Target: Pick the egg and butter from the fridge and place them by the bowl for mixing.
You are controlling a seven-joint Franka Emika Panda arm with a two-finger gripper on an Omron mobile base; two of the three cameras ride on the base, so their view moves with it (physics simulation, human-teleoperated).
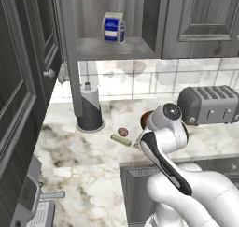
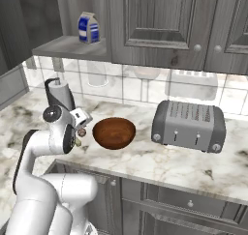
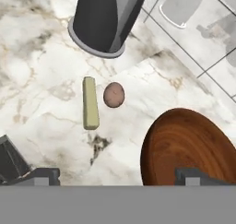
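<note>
The egg [image 3: 114, 94] and the butter [image 3: 91, 103] lie side by side on the marble counter, a short way from the bowl [image 3: 189, 149]. My gripper [image 3: 117, 176] hangs above them, open, with nothing between its fingers [image 3: 44, 174]. In the left base view the egg [image 1: 123, 131] and the butter [image 1: 121, 139] lie left of the arm, and the arm hides most of the bowl [image 1: 145, 120]. In the right base view the bowl [image 2: 114, 132] sits right of the hand, with the egg [image 2: 83, 131] beside it. The fridge is out of view.
A paper towel holder [image 1: 90, 110] with a dark base stands just behind the egg and butter. A grey toaster [image 2: 189, 125] sits right of the bowl. A milk carton [image 1: 113, 28] is on the open shelf above. Dark cabinets [image 1: 18, 81] close off the left side.
</note>
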